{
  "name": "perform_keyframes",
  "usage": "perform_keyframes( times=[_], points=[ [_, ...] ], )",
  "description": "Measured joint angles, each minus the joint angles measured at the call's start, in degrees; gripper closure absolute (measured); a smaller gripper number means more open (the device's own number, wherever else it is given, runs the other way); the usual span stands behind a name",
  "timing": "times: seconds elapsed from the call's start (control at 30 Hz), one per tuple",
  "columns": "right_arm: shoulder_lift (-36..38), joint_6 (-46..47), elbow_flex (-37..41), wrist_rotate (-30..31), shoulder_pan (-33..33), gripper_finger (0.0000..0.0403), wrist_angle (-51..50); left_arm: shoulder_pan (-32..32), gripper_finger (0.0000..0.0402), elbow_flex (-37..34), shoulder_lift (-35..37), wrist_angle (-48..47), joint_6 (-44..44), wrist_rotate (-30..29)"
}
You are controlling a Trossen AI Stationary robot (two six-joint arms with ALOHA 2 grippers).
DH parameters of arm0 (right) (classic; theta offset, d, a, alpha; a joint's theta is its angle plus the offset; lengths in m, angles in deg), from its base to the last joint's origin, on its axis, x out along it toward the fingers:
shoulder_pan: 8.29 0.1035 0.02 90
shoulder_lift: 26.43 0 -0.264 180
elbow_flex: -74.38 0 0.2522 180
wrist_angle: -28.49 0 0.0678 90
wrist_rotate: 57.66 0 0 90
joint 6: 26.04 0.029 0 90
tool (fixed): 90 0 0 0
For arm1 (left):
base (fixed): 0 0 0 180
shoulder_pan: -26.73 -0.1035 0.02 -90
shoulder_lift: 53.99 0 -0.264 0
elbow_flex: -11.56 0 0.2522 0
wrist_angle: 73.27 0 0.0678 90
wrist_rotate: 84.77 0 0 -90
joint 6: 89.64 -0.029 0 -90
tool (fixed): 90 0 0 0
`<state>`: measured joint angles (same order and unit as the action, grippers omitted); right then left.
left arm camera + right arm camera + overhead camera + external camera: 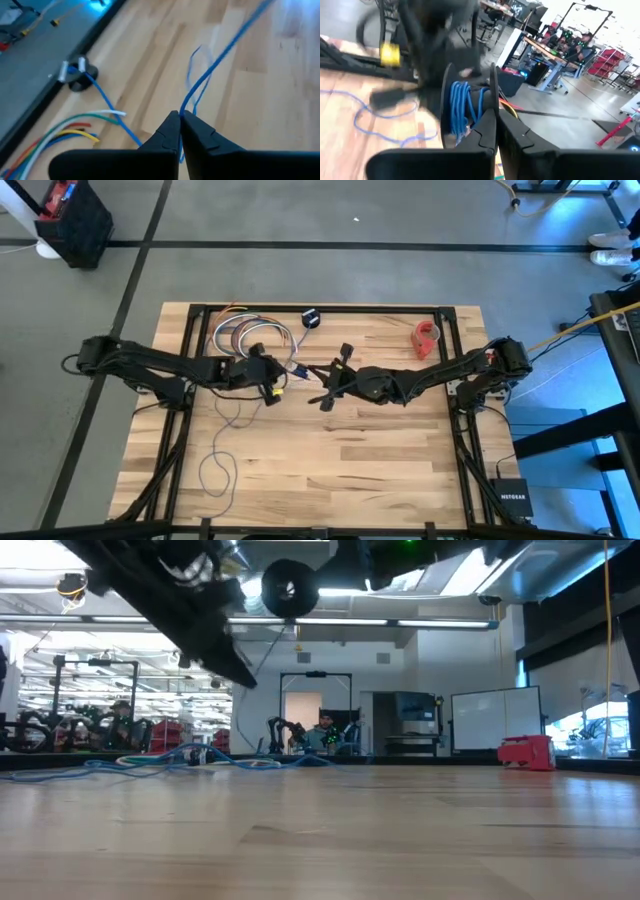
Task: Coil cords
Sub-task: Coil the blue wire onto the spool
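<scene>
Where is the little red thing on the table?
In the high view, the small red plastic object sits near the wooden table's far edge on the right side, beside the right arm, apart from the cords.

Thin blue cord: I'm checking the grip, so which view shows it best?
The left wrist view: the thin blue cord runs into the shut left tool. High view shows faint loops; low view, a distant strand.

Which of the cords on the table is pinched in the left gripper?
The thin blue cable, running up from the shut left gripper; the multicoloured wires lie untouched beside it.
</scene>
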<state>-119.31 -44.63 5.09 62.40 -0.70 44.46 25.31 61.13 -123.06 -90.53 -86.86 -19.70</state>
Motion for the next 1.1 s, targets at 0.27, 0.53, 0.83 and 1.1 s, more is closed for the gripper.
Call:
perform_keyframes(
  times=[0.27,0.53,0.83,1.1],
  points=[
    [0.0,-1.0,0.0,1.4,-0.5,0.0393,-8.4,1.6,0.0401,0.0,14.3,-3.8,1.8,3.0],
    [-2.1,3.3,-0.1,-3.8,-4.0,0.0393,-8.5,2.0,0.0400,0.0,15.3,3.9,7.5,8.4],
    [-3.9,6.6,0.0,-4.0,-6.4,0.0393,-4.4,4.2,0.0399,0.0,3.2,24.3,8.5,9.3],
    [-3.9,9.3,0.1,-3.7,-6.4,0.0393,-2.9,4.4,0.0398,0.1,-7.2,36.0,8.1,8.9]
  ],
)
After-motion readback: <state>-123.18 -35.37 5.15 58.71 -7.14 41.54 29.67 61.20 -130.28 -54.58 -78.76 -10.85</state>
